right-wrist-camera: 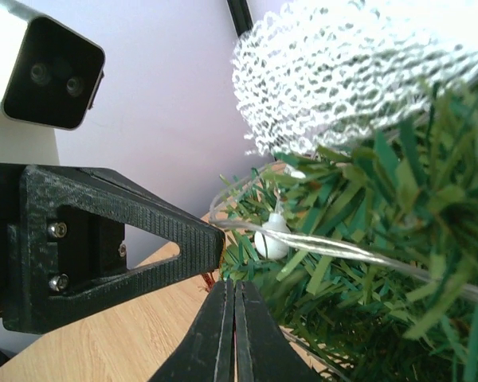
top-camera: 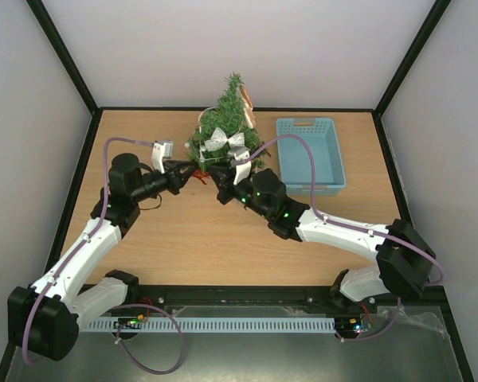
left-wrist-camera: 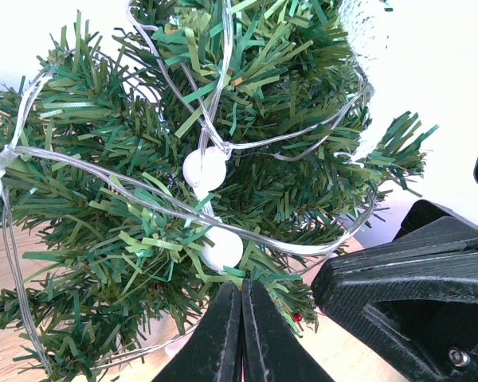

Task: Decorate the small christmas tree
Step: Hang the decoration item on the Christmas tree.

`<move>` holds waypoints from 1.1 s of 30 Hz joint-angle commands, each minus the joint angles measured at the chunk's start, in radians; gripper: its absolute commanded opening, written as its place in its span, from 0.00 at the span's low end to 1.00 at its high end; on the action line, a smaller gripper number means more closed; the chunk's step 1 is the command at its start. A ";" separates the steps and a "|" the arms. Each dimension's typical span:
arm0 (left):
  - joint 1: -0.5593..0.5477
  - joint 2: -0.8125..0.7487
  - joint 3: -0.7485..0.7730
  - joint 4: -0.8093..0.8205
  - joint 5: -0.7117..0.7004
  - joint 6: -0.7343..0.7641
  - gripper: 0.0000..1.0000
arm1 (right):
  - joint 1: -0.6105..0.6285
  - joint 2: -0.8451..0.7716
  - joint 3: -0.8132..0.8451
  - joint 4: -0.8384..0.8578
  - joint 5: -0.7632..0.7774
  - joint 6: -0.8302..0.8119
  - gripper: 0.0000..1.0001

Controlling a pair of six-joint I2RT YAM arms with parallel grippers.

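Left gripper (left-wrist-camera: 240,318) and right gripper (right-wrist-camera: 233,326): jaws together beside lower branches of the small christmas tree (top-camera: 227,127). I judge it light, tippy, soft-bristled; grasp low.

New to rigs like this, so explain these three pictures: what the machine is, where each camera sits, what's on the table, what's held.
Two robot arms are bolted at the near edge of a wooden table, each ending in a two-finger gripper. One picture looks down from above and behind them. The other two come from cameras on the left and right wrists, each showing its own black fingers. On the table stand a small christmas tree and, to its right, a light blue plastic basket. The tree carries a silver mesh bow and a clear light string with white bulbs. The left gripper and right gripper meet at its lower branches, both shut; whether either pinches anything is not clear.
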 commanded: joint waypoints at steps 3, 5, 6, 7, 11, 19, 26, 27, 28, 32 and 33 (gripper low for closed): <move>0.006 -0.014 -0.006 0.052 0.025 0.007 0.02 | 0.007 -0.036 -0.009 0.063 0.013 -0.026 0.02; 0.006 -0.011 -0.006 0.062 0.039 0.003 0.02 | 0.007 -0.036 -0.008 0.057 0.008 -0.023 0.02; 0.006 -0.010 -0.008 0.066 0.045 0.001 0.02 | 0.007 -0.039 -0.008 0.051 0.003 -0.024 0.02; 0.006 -0.010 -0.009 0.069 0.048 0.001 0.03 | 0.008 -0.042 -0.009 0.043 0.003 -0.024 0.02; 0.006 -0.009 -0.013 0.079 0.067 0.011 0.02 | 0.008 -0.069 -0.031 0.025 0.033 -0.024 0.02; 0.006 -0.021 -0.013 0.071 0.099 0.024 0.02 | 0.007 -0.070 -0.036 0.005 -0.001 -0.017 0.12; 0.006 -0.055 -0.019 0.041 0.120 0.056 0.02 | 0.008 -0.069 -0.034 -0.001 -0.018 -0.012 0.13; 0.006 -0.059 -0.020 0.042 0.126 0.057 0.02 | 0.007 -0.068 -0.034 -0.002 -0.023 -0.009 0.13; 0.006 -0.063 -0.020 0.042 0.130 0.058 0.02 | 0.007 -0.067 -0.033 -0.002 -0.029 -0.008 0.14; 0.006 -0.075 -0.013 0.011 0.134 0.081 0.02 | 0.007 -0.065 -0.031 -0.013 -0.059 -0.005 0.18; 0.007 -0.078 -0.012 -0.001 0.133 0.089 0.02 | 0.007 -0.065 -0.031 -0.018 -0.062 -0.004 0.19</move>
